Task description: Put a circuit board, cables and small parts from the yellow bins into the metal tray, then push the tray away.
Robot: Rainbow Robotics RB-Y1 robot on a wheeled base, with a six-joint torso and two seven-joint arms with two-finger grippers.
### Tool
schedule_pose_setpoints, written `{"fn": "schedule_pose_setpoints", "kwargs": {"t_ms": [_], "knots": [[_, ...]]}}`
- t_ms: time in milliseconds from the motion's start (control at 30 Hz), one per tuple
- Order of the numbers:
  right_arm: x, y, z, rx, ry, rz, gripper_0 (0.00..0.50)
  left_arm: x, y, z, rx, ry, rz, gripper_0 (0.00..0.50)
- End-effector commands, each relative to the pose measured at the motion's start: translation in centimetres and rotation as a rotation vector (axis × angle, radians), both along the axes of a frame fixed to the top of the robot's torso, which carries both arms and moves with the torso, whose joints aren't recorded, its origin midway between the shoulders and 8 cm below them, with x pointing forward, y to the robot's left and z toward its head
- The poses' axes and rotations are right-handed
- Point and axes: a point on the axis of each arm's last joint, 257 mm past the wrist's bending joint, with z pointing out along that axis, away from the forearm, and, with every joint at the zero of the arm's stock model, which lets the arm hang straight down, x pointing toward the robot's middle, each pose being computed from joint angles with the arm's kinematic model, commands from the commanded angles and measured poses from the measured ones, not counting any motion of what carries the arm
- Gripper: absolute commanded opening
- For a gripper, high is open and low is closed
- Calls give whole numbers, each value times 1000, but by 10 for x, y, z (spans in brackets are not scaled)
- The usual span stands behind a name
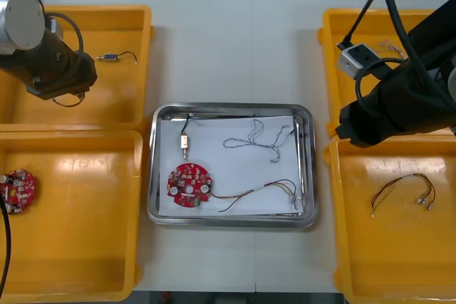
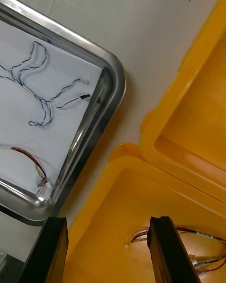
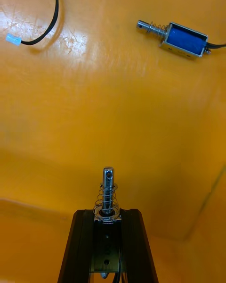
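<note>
I hold the left gripper left of and beyond the metal tray, fingers clamped on a small metal part. My right gripper hangs just right of the tray, fingers apart.

Electronics assembly lab bench (yellow bins, metal tray, circuit boards on a light table)
</note>
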Motion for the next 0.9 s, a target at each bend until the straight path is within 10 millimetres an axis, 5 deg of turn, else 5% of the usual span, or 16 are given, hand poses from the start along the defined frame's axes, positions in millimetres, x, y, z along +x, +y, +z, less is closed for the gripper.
{"fn": "schedule_pose_setpoints", "kwargs": {"t_ms": [33, 300, 900], "knots": [[-4, -36, 11, 34, -19, -146, 500, -10, 10, 43, 80, -34, -58, 0], [-14, -75, 11, 82, -17, -287, 500, -29, -15, 53, 102, -19, -96, 0], [-32, -148, 8, 107, -27, -501, 500, -55, -115, 55, 66, -69, -196, 0]]}}
